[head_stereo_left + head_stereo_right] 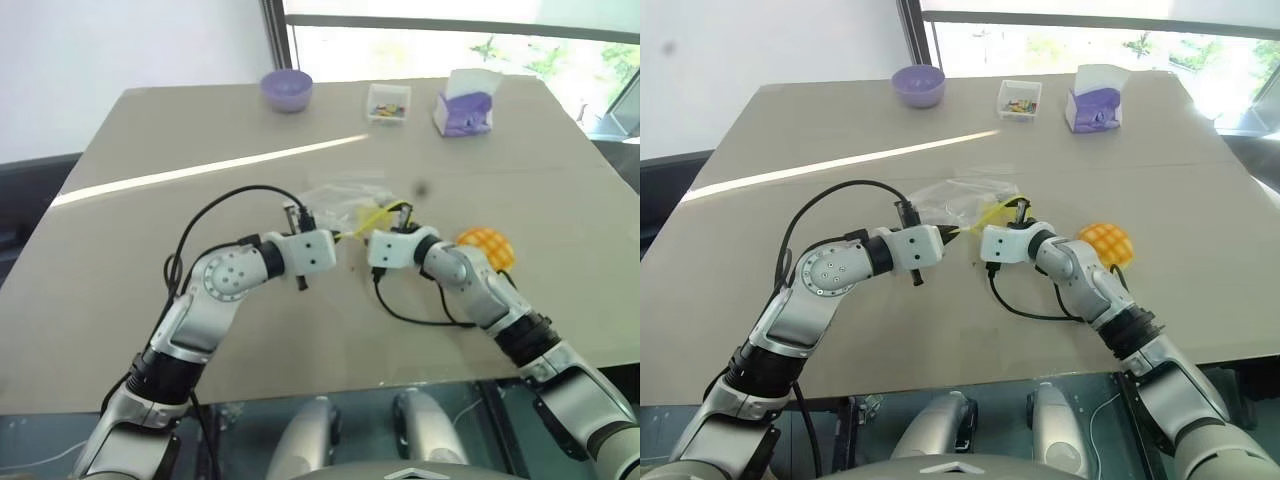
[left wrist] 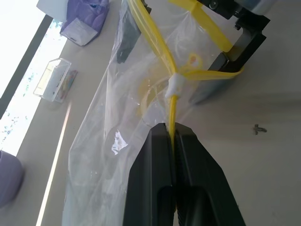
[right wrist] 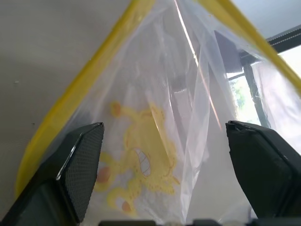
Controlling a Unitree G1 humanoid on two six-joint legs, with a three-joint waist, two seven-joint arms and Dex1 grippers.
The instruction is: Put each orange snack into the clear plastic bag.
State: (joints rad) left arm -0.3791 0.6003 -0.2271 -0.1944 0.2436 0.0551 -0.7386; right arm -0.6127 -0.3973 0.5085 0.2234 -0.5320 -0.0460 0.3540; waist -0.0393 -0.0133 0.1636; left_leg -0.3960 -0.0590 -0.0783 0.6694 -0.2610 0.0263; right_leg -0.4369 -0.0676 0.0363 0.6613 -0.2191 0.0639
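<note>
Between my two arms on the bench, the clear plastic bag is being opened: my left end effector pinches its yellow seal strip, my right end effector gapes wide at the mouth. Next, grasp the orange snack lying beside my right forearm.

A test room, likely a lab: a bare beige bench beside a large bright window, carrying a purple bowl and a tissue box.
</note>
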